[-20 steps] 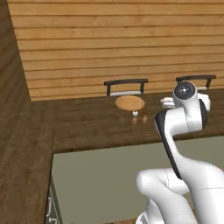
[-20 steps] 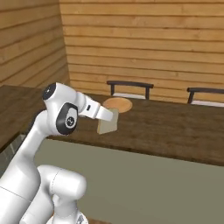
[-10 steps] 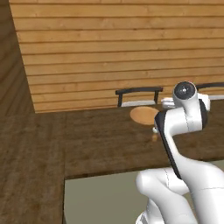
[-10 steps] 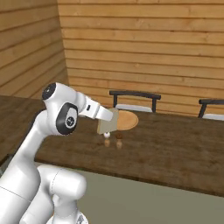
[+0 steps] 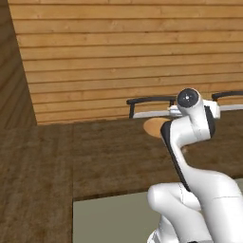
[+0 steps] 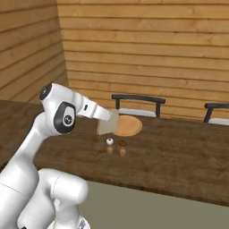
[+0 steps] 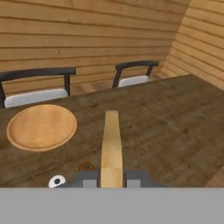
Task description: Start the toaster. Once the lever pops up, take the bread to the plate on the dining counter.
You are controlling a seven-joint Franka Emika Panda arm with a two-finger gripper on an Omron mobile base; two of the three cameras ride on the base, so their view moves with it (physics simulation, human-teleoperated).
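two dark chairs [image 6: 137,103] stood behind the dining counter [image 6: 179,156]; small white and brown shakers [image 6: 109,142] sat at the plate's [image 6: 126,125] seven o'clock. the arm reached forward, gripper [image 7: 111,178] clamped narrowly on the bread [image 7: 111,144], held above the counter beside the plate.

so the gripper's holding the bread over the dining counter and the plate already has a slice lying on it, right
Not quite. The plate is bare: the hand view shows nothing lying on it. The rest holds: the gripper is shut on the bread, held edge-on above the dining counter, with the plate off to one side of it.
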